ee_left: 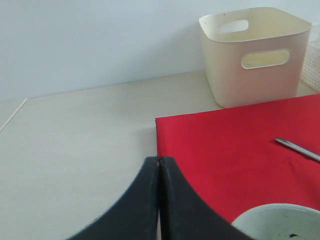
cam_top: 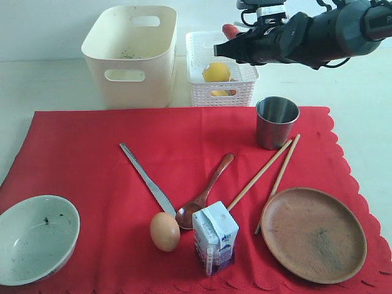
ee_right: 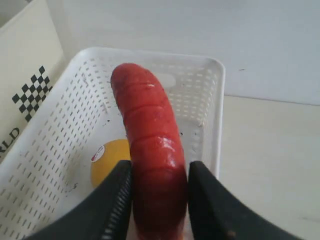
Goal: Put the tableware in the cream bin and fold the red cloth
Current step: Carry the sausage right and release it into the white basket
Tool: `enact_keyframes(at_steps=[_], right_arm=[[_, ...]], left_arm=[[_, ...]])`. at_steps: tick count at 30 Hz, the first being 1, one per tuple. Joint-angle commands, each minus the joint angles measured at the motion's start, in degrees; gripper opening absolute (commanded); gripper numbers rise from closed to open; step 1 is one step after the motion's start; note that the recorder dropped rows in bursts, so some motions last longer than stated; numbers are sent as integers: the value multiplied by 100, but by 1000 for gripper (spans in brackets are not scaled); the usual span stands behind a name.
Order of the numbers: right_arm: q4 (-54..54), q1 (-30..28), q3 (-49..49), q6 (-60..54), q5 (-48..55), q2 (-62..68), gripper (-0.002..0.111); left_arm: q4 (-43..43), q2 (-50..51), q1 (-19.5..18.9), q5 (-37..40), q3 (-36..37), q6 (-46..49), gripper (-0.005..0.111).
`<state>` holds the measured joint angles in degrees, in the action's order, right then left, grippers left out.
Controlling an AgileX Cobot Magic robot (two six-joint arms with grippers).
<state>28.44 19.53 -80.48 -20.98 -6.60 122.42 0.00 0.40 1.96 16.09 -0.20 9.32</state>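
Sausage [ee_right: 152,150] clamped in right gripper [ee_right: 160,169], long axis running out from jaws, above white basket [ee_right: 210,100]. Steel cup [cam_top: 277,121] on red cloth [cam_top: 92,159], 5 o'clock of jaws, exterior view. Left gripper [ee_left: 159,162] closed, empty, near bowl [ee_left: 280,220].

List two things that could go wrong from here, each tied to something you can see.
1. The right gripper holds the sausage by one end above the white basket; it might slip and land on the lemon or outside the rim.
2. The egg lies loose on the red cloth beside the milk carton; any tug on the cloth could send it rolling.
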Motion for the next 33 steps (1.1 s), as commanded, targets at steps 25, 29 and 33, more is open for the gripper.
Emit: enact_keyframes(at_steps=[25, 29, 33], right_arm=[[-53, 107, 14, -1788, 1330, -761, 81], [-53, 65, 14, -1788, 1792, -1277, 63], [-63, 54, 14, -1777, 2423, -1748, 38]], left_arm=[[0, -40, -10, -35, 20, -32, 0], [0, -40, -10, -35, 20, -32, 0], [0, -40, -10, -35, 20, -32, 0]])
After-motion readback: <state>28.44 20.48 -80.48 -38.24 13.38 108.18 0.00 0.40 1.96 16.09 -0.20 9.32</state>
